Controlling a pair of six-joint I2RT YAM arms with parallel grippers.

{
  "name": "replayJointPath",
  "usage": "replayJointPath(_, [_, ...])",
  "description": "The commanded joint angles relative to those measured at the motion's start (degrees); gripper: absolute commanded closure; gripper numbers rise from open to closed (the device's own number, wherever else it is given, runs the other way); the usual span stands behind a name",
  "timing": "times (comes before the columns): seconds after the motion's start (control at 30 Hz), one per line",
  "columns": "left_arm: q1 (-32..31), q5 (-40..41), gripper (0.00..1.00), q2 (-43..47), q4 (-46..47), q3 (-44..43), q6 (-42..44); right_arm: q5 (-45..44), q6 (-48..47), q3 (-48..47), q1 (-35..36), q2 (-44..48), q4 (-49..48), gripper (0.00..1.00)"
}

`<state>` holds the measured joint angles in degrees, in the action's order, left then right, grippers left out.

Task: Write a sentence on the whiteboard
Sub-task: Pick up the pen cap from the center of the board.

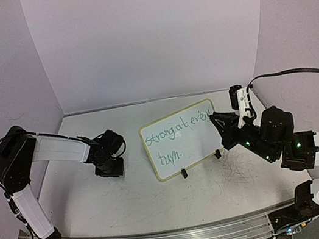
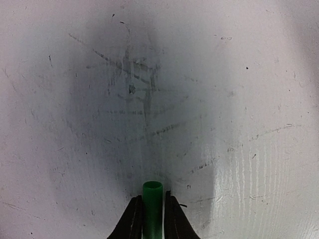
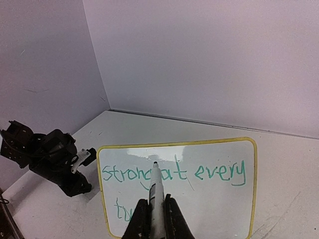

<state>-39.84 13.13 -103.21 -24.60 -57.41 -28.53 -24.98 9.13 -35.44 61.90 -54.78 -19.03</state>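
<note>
From above, the whiteboard [image 1: 197, 150] stands tilted on its two black clip feet near the middle of the counter [image 1: 164, 217], with its face towards the arms. The sentence [image 1: 177, 130] runs across it in thin green script, "strong at every" on the upper line and "turn." below it. The left arm's fingers [image 1: 111, 167] point down at the counter, well to the left of the board. The right arm's fingers [image 1: 219, 124] are at the board's right edge. In the left wrist view, the left arm's fingers [image 2: 137, 213] are clenched on a green tube [image 2: 152, 194] with an open end, one finger pressed against each side, above the scuffed, grey-smudged counter [image 2: 224, 99]. In the right wrist view, the right arm's fingers [image 3: 141, 215] are grasping a marker [image 3: 153, 186] with a white barrel. Its dark tip is in front of the whiteboard [image 3: 253, 174], in the gap between "strong" and "at" of the sentence [image 3: 219, 173]. I cannot tell whether the tip touches the surface. The left arm's fingers [image 3: 75, 183] are on the counter to the board's left.
</note>
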Motion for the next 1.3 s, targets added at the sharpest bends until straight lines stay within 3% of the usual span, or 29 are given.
replayJointPath(0.0, [-0.5,0.2,0.84,-1.7,-3.7,-0.7,-0.1,-0.6,0.6,0.4,-0.3,1.2,-1.8,1.0])
replayJointPath(0.5, [-1.6,0.0,0.81,-1.0,-7.5,-0.2,0.2,-0.4,0.7,0.6,-0.3,1.3,-2.3,1.0])
replayJointPath(0.97, [-1.6,2.3,1.0,0.0,-7.6,-0.6,0.6,-0.4,0.9,0.9,-0.3,1.3,-2.5,1.0])
replayJointPath(1.27, [-1.6,4.8,1.0,5.8,-7.5,-0.5,1.1,0.2,1.1,0.7,-0.3,0.4,-2.7,1.0])
